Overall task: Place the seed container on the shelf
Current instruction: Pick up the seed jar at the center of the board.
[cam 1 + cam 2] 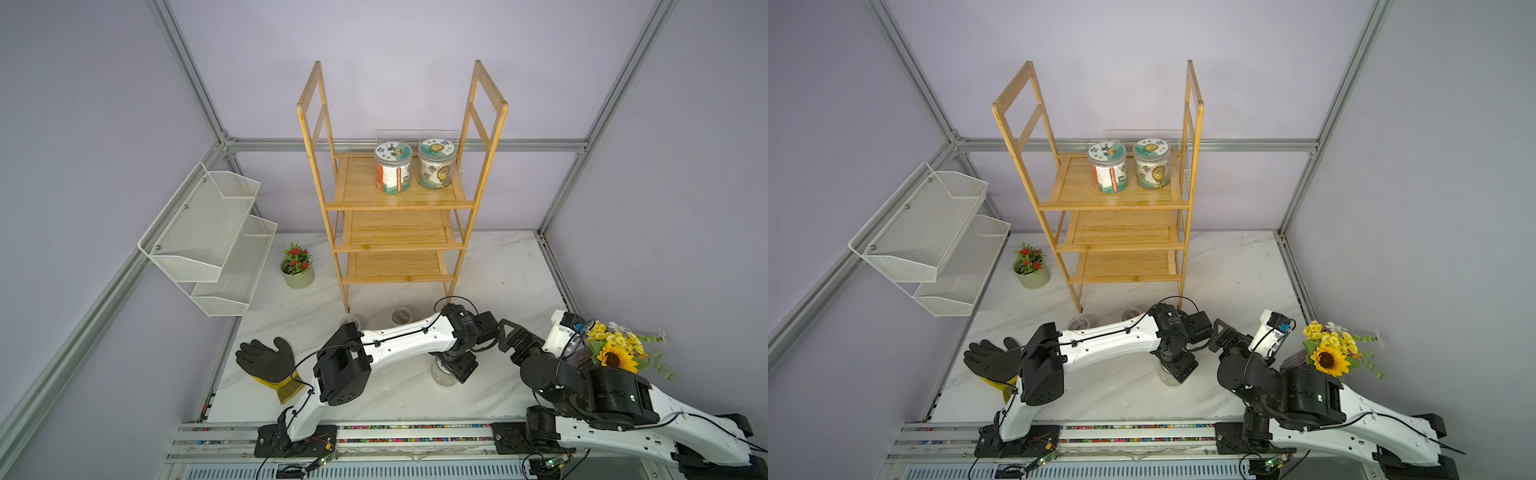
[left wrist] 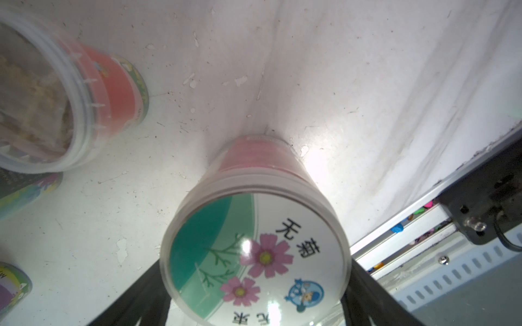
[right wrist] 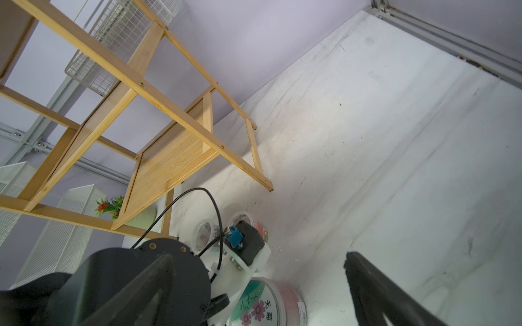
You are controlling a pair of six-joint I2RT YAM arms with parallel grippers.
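The seed container, a clear jar with a pink band and a pink-flower lid, stands upright on the white table, in front of the shelf. In both top views only its lower part shows under my left wrist. My left gripper points down over it, and its black fingers press against both sides of the lid. My right gripper hangs wide open just right of the left wrist, holding nothing. The bamboo shelf stands at the back.
Two lidded jars stand on the shelf's top tier. Two small containers sit by the shelf's feet. A black glove, a potted plant, a sunflower bouquet and a white wire basket surround the work area.
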